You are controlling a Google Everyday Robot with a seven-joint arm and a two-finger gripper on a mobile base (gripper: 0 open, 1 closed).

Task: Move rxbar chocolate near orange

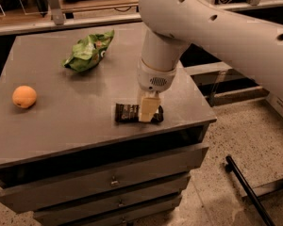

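The rxbar chocolate, a flat dark bar with pale lettering, lies on the grey cabinet top near its front right edge. My gripper is down on the middle of the bar and hides that part of it. The bar still rests flat on the top. The orange sits at the far left of the top, well apart from the bar and the gripper.
A wrinkly green snack bag lies at the back of the top, left of my arm. The cabinet has drawers below. A dark bar lies on the floor at the right. Shelving runs behind the cabinet.
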